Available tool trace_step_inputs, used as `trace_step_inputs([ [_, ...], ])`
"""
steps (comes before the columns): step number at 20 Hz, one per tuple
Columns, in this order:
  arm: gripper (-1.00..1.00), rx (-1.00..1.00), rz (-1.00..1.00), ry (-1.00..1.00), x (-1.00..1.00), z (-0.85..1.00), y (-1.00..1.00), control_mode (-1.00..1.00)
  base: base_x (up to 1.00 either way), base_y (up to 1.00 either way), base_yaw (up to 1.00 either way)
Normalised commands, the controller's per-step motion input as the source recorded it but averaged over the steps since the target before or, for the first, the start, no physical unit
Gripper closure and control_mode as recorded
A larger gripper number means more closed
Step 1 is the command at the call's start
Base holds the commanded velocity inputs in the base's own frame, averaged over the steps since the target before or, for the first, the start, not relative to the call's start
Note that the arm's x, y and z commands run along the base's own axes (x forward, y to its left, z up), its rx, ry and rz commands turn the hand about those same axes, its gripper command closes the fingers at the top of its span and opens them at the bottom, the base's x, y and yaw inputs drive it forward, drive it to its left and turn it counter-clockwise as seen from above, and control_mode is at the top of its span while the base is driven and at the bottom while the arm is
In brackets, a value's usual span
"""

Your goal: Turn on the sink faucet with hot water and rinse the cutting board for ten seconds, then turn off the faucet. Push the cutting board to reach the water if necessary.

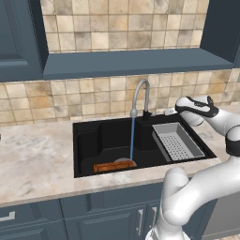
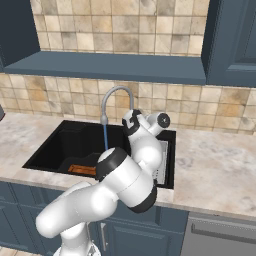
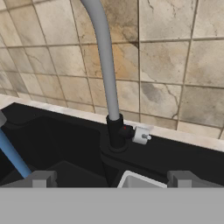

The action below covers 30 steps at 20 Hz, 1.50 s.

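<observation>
The cutting board (image 1: 114,166) is lying flat at the front of the sink (image 1: 89,140), where the water (image 1: 132,138) is landing by its right end, so it is likely getting rinsed. Farther back, the gripper (image 3: 112,178) is hanging with its jaws apart and empty, facing the sink faucet (image 3: 107,78), whose lever (image 3: 141,135) is sticking out just beyond, probably awaiting shut-off

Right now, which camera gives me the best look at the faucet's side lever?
The hand view: the small lever sits close and sharp at the dark base of the sink faucet. In the left base view it is a tiny pale nub beside the base. In the right base view the arm covers that spot.
</observation>
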Motion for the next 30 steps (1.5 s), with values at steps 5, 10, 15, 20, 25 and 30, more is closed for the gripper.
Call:
trace_step_inputs([
  [5, -1.00, 0.00, 0.00, 0.00, 0.00, 0.00, 0.00, -1.00, 0.00, 0.00, 0.00],
  [10, -1.00, 0.00, 0.00, 0.00, 0.00, 0.00, 0.00, -1.00, 0.00, 0.00, 0.00],
  [15, -1.00, 0.00, 0.00, 0.00, 0.00, 0.00, 0.00, -1.00, 0.00, 0.00, 0.00],
  [20, -1.00, 0.00, 0.00, 0.00, 0.00, 0.00, 0.00, -1.00, 0.00, 0.00, 0.00],
  [25, -1.00, 0.00, 0.00, 0.00, 0.00, 0.00, 0.00, -1.00, 0.00, 0.00, 0.00],
  [30, -1.00, 0.00, 0.00, 0.00, 0.00, 0.00, 0.00, -1.00, 0.00, 0.00, 0.00],
])
